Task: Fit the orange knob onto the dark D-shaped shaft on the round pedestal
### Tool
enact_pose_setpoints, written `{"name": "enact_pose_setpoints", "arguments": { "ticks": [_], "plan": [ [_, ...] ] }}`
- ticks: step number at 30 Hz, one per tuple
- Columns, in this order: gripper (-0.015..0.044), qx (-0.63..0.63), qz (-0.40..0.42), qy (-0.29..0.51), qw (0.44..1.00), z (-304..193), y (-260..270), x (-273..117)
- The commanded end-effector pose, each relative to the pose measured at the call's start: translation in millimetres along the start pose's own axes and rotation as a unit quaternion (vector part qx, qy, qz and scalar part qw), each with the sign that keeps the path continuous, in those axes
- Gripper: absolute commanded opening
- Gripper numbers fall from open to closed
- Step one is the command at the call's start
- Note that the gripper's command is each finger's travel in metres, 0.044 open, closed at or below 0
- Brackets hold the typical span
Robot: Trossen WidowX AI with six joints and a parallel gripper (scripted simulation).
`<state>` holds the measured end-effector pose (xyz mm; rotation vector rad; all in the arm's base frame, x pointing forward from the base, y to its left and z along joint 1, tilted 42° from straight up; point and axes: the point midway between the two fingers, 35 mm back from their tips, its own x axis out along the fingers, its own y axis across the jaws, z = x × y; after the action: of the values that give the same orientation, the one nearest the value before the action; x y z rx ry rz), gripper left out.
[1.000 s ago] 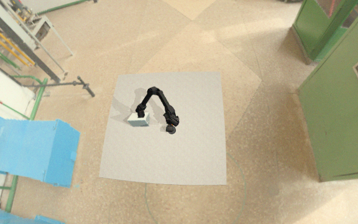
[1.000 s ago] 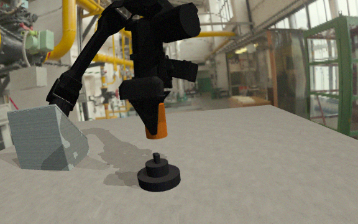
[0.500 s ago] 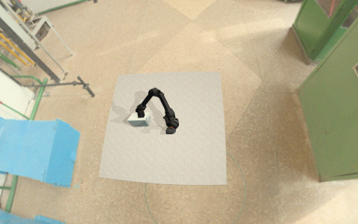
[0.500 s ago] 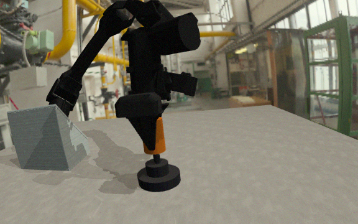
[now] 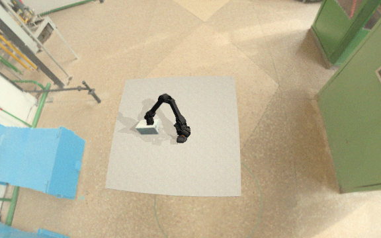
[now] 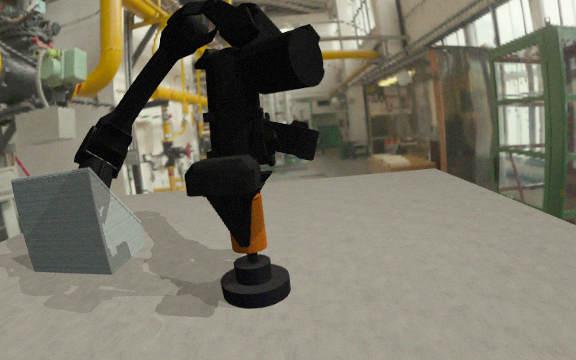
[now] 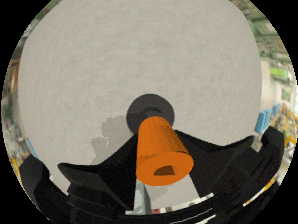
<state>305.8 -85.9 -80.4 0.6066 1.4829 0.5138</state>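
Note:
The orange knob (image 6: 259, 225) (image 7: 159, 142) is upright, wide end down in the exterior view. My gripper (image 6: 250, 239) (image 7: 155, 135) is shut on it, one finger on each side. The dark round pedestal (image 6: 255, 296) (image 7: 150, 102) stands directly under it. Its thin shaft (image 6: 252, 257) shows as a short stub between the knob's lower rim and the pedestal's raised hub. The knob is clear of the hub. Whether the shaft's tip is inside the hole or behind the rim, I cannot tell. The shaft's flat side is hidden. The wrist view shows an opening in the knob's top.
A grey-blue wedge-shaped block (image 5: 149, 129) (image 6: 63, 225) stands on the light grey table top (image 5: 210, 158) (image 6: 418, 260), at the foot of the arm and left of the pedestal in the exterior view. The arm arches up from there and over to the pedestal.

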Motion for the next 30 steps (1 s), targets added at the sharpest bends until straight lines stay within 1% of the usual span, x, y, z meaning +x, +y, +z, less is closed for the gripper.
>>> {"name": "enact_pose_setpoints", "arguments": {
  "ticks": [1, 20, 23, 27, 30],
  "plan": [
    [0.0000, -0.001, 0.002, -0.003, 1.000, 1.5, 0.3, 1.2],
    [0.0000, -0.001, 0.002, -0.003, 1.000, -2.5, 2.8, -2.6],
    [0.0000, -0.028, 0.002, -0.003, 1.000, -2.3, 2.9, -3.0],
    [0.0000, -0.100, 0.002, -0.003, 0.995, -1.8, 3.3, -4.4],
    [0.0000, -0.105, 0.002, -0.003, 0.994, -1.2, 3.5, -4.6]
  ]
}}
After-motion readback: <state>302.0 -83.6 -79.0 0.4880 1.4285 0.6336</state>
